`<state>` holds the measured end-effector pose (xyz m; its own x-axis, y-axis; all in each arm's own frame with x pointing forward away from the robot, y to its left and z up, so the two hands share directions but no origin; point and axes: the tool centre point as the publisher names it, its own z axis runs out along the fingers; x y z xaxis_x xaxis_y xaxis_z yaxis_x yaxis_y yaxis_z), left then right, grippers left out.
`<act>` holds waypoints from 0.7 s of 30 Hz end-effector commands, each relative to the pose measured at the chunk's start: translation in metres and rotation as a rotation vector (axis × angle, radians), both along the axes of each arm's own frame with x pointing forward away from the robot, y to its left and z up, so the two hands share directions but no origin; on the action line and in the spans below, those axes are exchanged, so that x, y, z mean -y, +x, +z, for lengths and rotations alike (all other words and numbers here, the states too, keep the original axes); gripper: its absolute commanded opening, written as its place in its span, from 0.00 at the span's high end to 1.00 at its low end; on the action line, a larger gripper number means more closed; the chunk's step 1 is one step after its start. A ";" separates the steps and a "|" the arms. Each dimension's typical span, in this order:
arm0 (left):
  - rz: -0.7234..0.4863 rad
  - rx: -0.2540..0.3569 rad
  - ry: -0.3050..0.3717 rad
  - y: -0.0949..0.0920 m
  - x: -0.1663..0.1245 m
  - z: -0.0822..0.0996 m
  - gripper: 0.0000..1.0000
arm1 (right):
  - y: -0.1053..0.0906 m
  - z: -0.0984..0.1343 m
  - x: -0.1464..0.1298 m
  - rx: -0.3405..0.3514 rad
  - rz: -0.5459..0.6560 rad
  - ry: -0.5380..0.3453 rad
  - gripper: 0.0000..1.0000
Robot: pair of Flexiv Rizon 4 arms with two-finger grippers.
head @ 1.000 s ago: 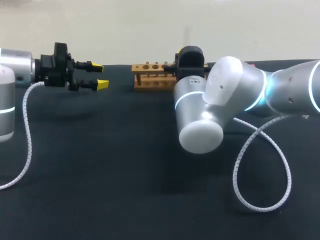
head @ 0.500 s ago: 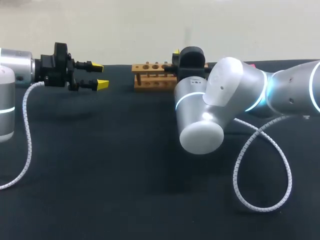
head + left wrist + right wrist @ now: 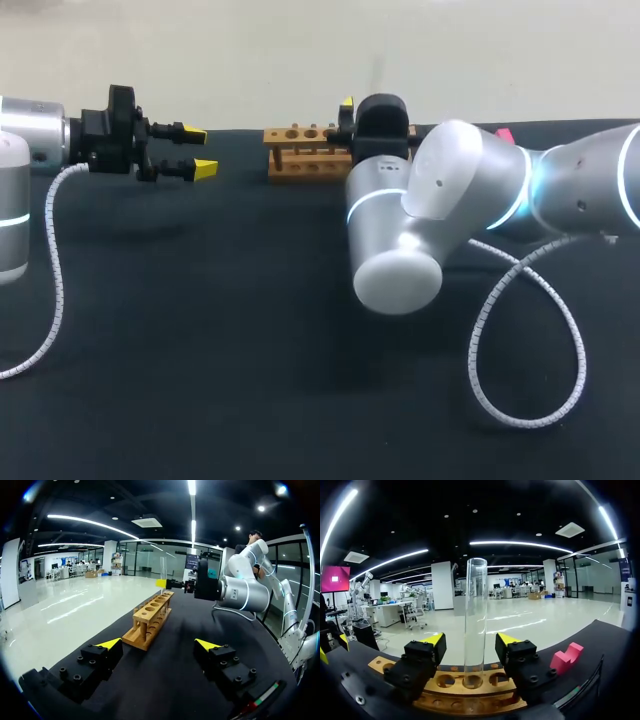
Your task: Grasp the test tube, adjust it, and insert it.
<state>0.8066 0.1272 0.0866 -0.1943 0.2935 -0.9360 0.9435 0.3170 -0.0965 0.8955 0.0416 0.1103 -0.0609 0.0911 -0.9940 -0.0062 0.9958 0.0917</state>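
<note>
Black table (image 3: 200, 350), pink block (image 3: 566, 658) near wooden rack (image 3: 150, 620) — tube (image 3: 476, 620) upright within

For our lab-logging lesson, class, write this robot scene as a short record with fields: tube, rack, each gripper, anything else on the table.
test tube: clear, upright, lower end at a hole in the rack's top
rack: wooden, far side of the black table
right gripper: open, one finger either side of the tube, gaps visible
left gripper: open, empty, apart from the rack
other: pink block beside the rack
</note>
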 end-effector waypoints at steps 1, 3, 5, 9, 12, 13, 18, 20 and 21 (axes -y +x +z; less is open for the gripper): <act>0.000 0.004 -0.003 0.000 -0.001 -0.001 0.00 | -0.005 0.002 0.001 0.005 -0.003 -0.001 0.41; 0.000 0.004 -0.003 0.000 -0.001 -0.001 0.00 | -0.005 0.004 0.002 0.008 -0.005 -0.002 0.44; 0.000 0.004 -0.003 0.000 -0.001 -0.001 0.00 | -0.005 0.006 0.002 0.017 -0.011 -0.006 0.63; 0.000 0.004 -0.003 0.000 -0.001 -0.001 0.00 | -0.005 0.006 0.002 0.026 -0.013 -0.010 0.67; 0.000 0.004 -0.003 0.000 -0.001 -0.001 0.00 | -0.005 0.008 0.002 0.035 -0.014 -0.013 0.67; 0.000 0.004 -0.003 0.000 -0.001 -0.001 0.00 | -0.005 0.008 0.002 0.038 -0.014 -0.015 0.70; 0.000 0.004 -0.003 0.000 -0.001 -0.001 0.00 | -0.005 0.010 0.002 0.049 -0.018 -0.018 0.82; 0.000 0.004 -0.003 0.000 -0.001 -0.001 0.00 | -0.006 0.011 0.002 0.056 -0.023 -0.019 0.80; 0.000 0.004 -0.003 0.000 -0.001 -0.001 0.00 | -0.006 0.011 0.003 0.059 -0.026 -0.019 0.81</act>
